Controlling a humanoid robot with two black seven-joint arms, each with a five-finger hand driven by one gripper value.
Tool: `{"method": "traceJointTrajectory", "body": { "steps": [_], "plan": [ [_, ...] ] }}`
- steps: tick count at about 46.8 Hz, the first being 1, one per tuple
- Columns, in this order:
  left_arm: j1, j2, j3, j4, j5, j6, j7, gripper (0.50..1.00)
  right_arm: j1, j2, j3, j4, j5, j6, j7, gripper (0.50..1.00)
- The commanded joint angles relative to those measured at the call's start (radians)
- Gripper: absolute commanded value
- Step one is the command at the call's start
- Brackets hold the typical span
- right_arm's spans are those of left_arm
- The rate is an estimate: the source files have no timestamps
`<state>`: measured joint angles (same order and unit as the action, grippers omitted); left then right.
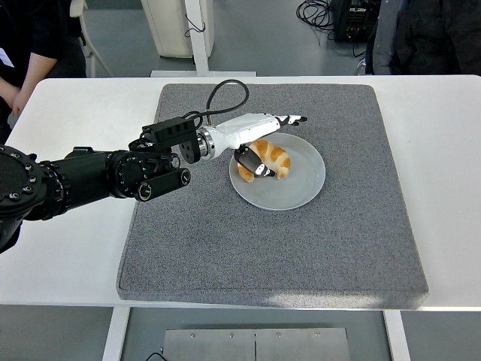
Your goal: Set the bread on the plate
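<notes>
A golden croissant (267,159) lies on the grey round plate (301,184) near the middle of the mat. My left hand (264,135), white with black fingertips, reaches in from the left and hovers over the plate's far-left rim. Its fingers (289,119) are stretched out flat above the bread, while the thumb (250,163) hangs down at the croissant's left end. The hand is open and holds nothing. My right arm is out of view.
A dark grey mat (270,195) covers the middle of the white table (443,195). A black cable (225,94) loops up from the left wrist. People stand at the far left (30,45) and far right (436,34) beyond the table.
</notes>
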<state>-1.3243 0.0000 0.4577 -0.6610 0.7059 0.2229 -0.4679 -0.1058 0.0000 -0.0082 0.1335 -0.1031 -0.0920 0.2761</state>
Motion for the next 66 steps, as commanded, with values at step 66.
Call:
{"method": "traceJointTrajectory", "body": {
  "steps": [66],
  "plan": [
    [0.172, 0.199, -0.748, 0.001, -0.641, -0.143, 0.020, 0.977, 0.002, 0.000, 0.001, 0.003, 0.000, 0.002, 0.000, 1.000]
  ]
}}
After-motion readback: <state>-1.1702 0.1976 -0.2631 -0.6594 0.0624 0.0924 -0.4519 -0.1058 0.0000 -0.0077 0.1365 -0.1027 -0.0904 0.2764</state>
